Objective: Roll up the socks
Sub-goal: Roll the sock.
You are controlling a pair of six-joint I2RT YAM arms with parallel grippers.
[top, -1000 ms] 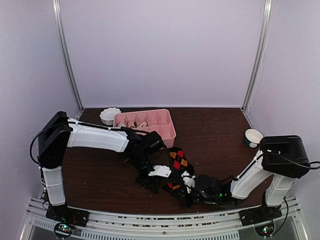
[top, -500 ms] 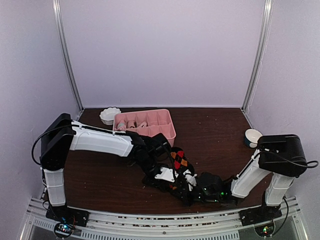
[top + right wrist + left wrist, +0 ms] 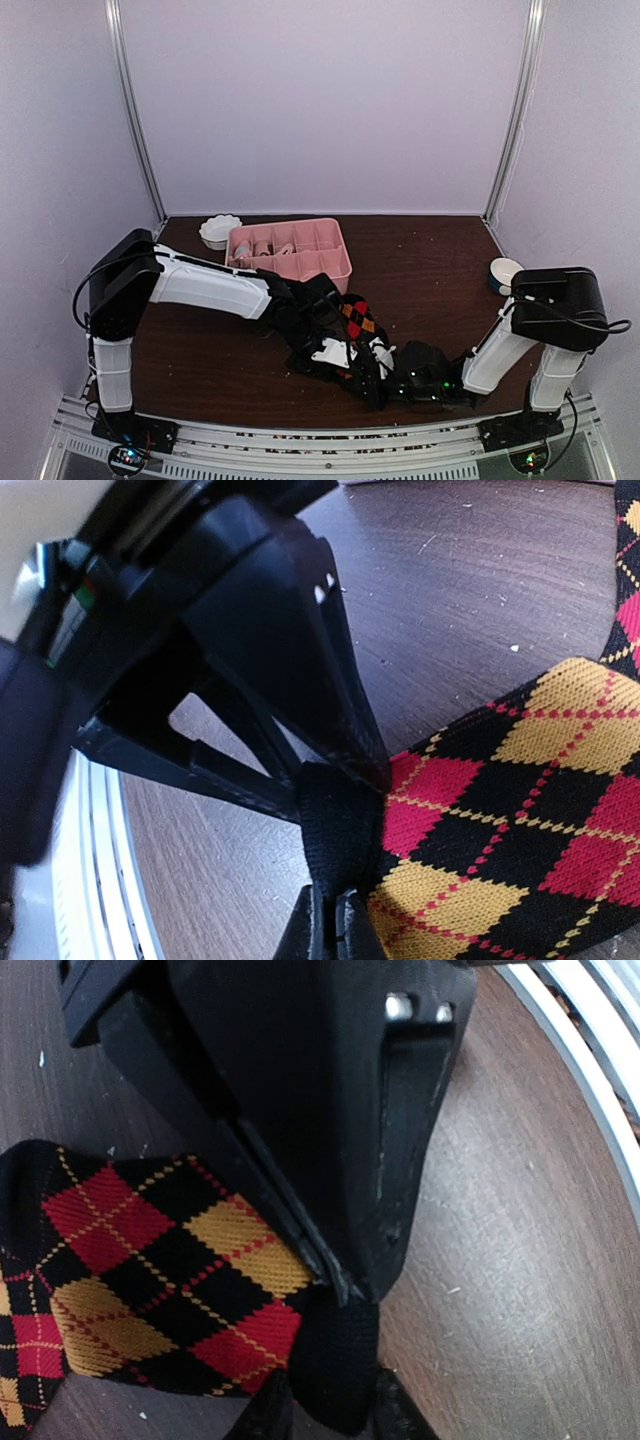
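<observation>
- The left gripper (image 3: 330, 1418) stands part-way open, its two fingers closed round a fold of the black cuff of the argyle sock (image 3: 160, 1270).
- That sock lies flat on the table (image 3: 440, 260) near the front edge. Its diamonds spread away from the cuff, and no roll has been started that I can see.
- The right gripper (image 3: 330, 930) is pinched right down on the same black cuff, nose to nose with the other.
- My guess is that this is the start of the roll. Next, the held end must be turned over onto the diamonds without dragging the whole sock along.
- The crowding is the obstacle (two sets of fingers on one small cuff), and the front rail is close behind.
- Further back, from the left, are a scalloped white bowl (image 3: 220, 230) and a pink tray (image 3: 335, 262) just beyond the left arm. There are pale shapes in the tray, too small to tell.
- A small cup (image 3: 505, 272) sits well apart at the right.
</observation>
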